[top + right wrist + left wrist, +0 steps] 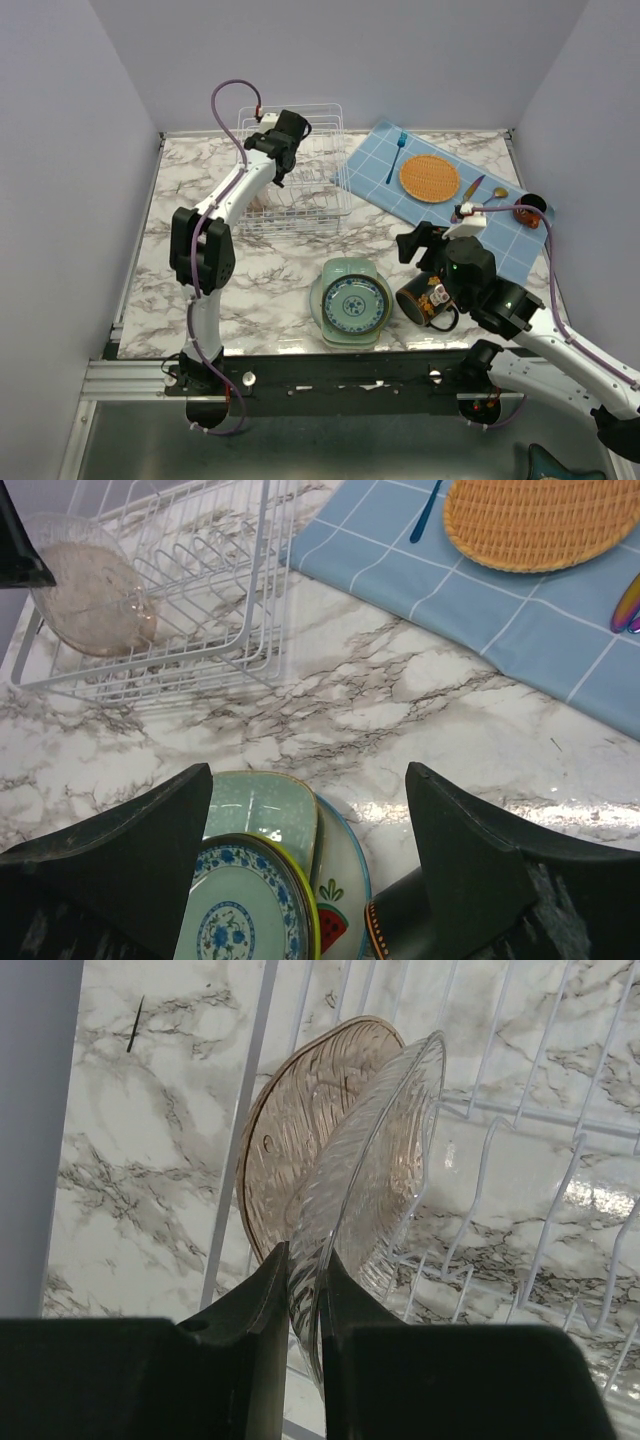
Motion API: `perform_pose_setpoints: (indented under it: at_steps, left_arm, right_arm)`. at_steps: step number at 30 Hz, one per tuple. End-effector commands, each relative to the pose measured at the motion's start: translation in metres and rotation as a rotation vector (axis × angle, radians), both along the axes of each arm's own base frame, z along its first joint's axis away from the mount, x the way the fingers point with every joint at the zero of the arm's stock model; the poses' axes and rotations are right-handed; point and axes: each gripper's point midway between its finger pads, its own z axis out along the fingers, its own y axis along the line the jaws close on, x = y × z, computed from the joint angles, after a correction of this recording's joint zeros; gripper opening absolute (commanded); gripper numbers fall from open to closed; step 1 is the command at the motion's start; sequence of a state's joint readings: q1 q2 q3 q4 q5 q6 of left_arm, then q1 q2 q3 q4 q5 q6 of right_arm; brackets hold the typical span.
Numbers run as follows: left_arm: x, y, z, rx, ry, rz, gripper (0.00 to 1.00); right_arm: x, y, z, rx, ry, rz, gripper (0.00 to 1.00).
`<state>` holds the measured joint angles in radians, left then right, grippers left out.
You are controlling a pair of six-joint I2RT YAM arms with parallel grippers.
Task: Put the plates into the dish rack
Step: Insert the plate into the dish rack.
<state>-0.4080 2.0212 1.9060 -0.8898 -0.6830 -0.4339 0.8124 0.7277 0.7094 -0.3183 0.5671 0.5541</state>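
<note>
The marble table [270, 260] holds a white dish rack [322, 205] at its far edge, toward the left. A blue cloth [375, 170] lies by the far right corner. Stacked plates [352, 303] and a black mug [420, 298] sit by the near edge.

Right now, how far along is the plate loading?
Done: one plate, the brownish one, standing in the dish rack. In hand: the left gripper is shut on a clear glass plate, standing it in the dish rack. Left: four stacked on the table, the teal-patterned plate on top, with the yellow plate, mint-green plate and watermelon plate. The right gripper hangs open above them.
</note>
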Motion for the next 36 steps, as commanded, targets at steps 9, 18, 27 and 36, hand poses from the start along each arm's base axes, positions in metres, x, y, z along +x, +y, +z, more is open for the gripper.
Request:
perform_pose_setpoints:
  at_steps: [9, 18, 27, 36]
  left_arm:
    - [-0.0046, -0.0029, -0.0112, -0.006, 0.041, 0.035, 0.0]
    - [-0.0061, -0.0037, -0.0168, -0.009, 0.055, 0.03, 0.13]
    - [-0.0037, -0.0034, -0.0082, -0.018, 0.017, 0.031, 0.35]
    - [-0.0019, -0.0025, -0.008, -0.004, 0.016, 0.024, 0.42]
  right_arm:
    - [-0.0038, -0.0031, -0.0098, -0.003, 0.025, -0.009, 0.86]
    - [-0.0034, -0.0019, -0.0105, -0.002, 0.026, -0.005, 0.86]
    - [-0.0024, 0.0008, -0.0104, -0.002, 0.027, 0.001, 0.86]
    - [-0.0025, 0.0009, -0.0119, -0.005, 0.031, 0.003, 0.86]
